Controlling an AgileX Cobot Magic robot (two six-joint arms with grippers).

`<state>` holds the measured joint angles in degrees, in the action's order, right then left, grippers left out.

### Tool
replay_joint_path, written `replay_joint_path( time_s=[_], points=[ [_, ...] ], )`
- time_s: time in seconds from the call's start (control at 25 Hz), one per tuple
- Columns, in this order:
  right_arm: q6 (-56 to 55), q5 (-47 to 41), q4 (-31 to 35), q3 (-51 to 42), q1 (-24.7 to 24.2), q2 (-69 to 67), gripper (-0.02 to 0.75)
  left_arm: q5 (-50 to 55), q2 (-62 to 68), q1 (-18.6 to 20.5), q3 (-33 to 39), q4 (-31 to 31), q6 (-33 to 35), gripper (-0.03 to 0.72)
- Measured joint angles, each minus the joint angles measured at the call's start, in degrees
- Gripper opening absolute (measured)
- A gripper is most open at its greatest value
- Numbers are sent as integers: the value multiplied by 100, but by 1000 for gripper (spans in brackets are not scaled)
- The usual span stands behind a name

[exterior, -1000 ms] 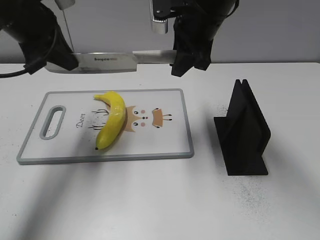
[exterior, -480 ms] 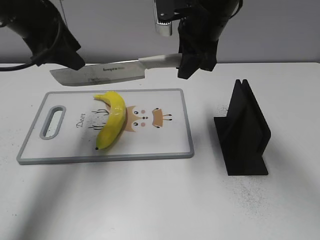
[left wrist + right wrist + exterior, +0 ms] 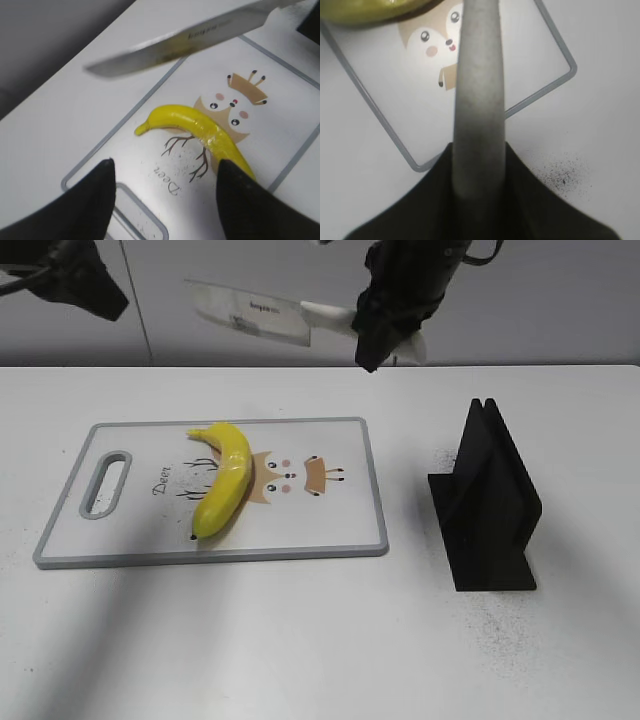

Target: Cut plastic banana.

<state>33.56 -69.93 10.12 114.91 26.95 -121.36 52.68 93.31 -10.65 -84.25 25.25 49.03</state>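
Observation:
The plastic banana point(image 3: 226, 479) lies whole on the white cutting board point(image 3: 330, 525), left of the deer drawing; it also shows in the left wrist view point(image 3: 200, 131) and at the top edge of the right wrist view point(image 3: 370, 10). My right gripper point(image 3: 385, 325) is shut on the cream handle point(image 3: 479, 100) of the knife point(image 3: 252, 312) and holds it high above the board's far edge, blade pointing left. The blade point(image 3: 185, 42) crosses the left wrist view. My left gripper point(image 3: 165, 175) is open and empty, raised over the board's left part.
A black slotted knife stand point(image 3: 487, 505) stands on the white table right of the board. The board has a handle slot point(image 3: 105, 483) at its left end. Dark specks lie on the table near the stand point(image 3: 562, 172).
The right gripper has lifted the knife up and to the right, away from above the banana. The left arm has risen up and left toward the frame corner.

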Motion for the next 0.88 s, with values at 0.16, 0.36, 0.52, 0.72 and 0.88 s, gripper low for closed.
replay_joint_path(
  time_s=[0.16,0.36,0.52,0.72,0.88],
  points=[
    [-1084,0,-6,144,0,157,161,506,-272,5,0,-1010,-1948,591],
    [-2475,-17,-6,122,0,471,161,1577,-374,5,8,-1739,-3390,590],
    [-3010,-17,26,-418,80,885,161,1679,-484,5,346,-1783,-3656,590],
    [-3414,-17,41,-1512,163,1526,161,1697,-1108,5,1213,-1848,-3783,590],
    [-3665,234,19,-2343,163,2144,161,1705,-1849,5,1834,-2089,-3807,590]
  ],
)
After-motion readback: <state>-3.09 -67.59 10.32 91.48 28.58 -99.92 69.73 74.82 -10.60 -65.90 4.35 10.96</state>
